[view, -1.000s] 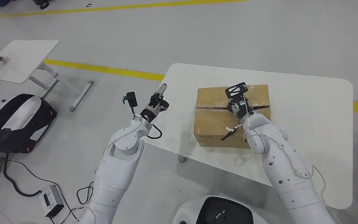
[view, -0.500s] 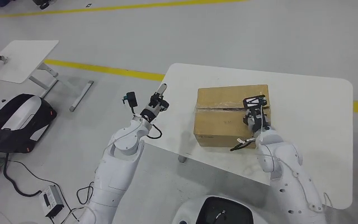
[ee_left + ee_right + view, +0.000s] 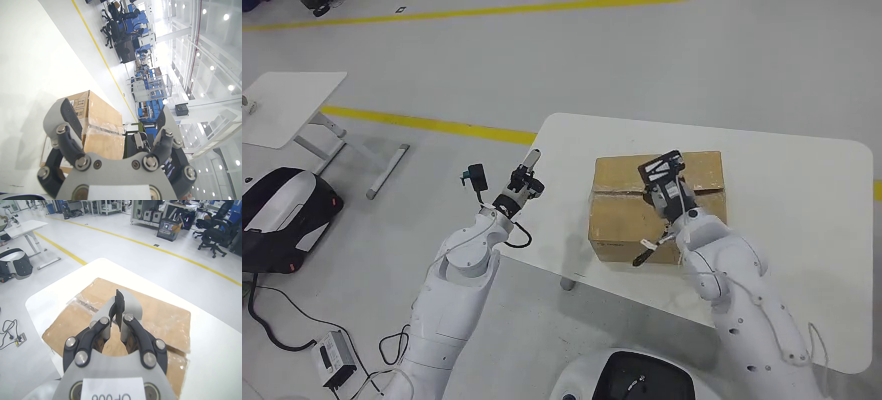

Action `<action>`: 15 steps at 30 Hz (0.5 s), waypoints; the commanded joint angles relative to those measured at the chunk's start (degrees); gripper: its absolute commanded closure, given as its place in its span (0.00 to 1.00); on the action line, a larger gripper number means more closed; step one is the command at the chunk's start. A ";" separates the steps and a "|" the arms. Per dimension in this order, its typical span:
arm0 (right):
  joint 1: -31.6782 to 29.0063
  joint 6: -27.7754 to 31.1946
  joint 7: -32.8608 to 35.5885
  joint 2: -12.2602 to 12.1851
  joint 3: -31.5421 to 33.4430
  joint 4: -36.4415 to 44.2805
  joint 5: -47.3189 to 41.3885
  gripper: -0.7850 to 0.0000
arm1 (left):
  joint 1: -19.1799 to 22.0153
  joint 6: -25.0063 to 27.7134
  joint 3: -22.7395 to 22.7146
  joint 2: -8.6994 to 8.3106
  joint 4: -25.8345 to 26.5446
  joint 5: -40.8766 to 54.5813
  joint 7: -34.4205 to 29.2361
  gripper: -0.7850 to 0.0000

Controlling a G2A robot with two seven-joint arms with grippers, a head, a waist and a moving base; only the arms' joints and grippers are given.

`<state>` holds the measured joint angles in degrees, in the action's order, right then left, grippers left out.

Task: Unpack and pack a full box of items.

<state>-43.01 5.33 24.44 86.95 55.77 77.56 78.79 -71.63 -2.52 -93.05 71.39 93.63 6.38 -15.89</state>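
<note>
Bright, even overhead light. Round ceiling lamps (image 3: 226,17) flare in the left wrist view; the white surface (image 3: 28,56) glares; clear tape (image 3: 81,302) on the brown cardboard box (image 3: 160,321) glints.

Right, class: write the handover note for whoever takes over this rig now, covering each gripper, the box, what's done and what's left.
Left gripper: open, empty, at the table's edge, apart from the box.
Right gripper: shut, empty, over the box top near the taped seam.
Box: on the table, flaps closed, clear tape crumpled but across the seam.
Done: nothing unpacked.
Left: open the flaps, take the items out, repack.
</note>
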 commanded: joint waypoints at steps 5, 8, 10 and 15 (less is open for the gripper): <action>6.63 -3.86 0.03 1.72 -0.77 -14.56 -4.08 1.00 | 0.00 0.00 0.00 0.00 0.00 0.00 0.00 0.00; 6.46 -5.58 1.03 1.76 0.18 -16.51 -4.76 1.00 | 0.00 0.00 0.00 0.00 0.00 0.00 0.00 0.00; 5.40 -6.64 1.88 1.50 1.26 -16.35 -4.67 1.00 | 0.00 0.00 0.00 0.00 0.00 0.00 0.00 0.00; 1.22 -9.13 4.58 0.35 4.55 -10.91 -2.40 1.00 | 0.00 0.00 0.00 0.00 0.00 0.00 0.00 0.00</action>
<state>-41.06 -3.38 28.49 87.50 59.81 65.39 75.69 -71.63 -2.52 -93.05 71.39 93.63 6.38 -15.89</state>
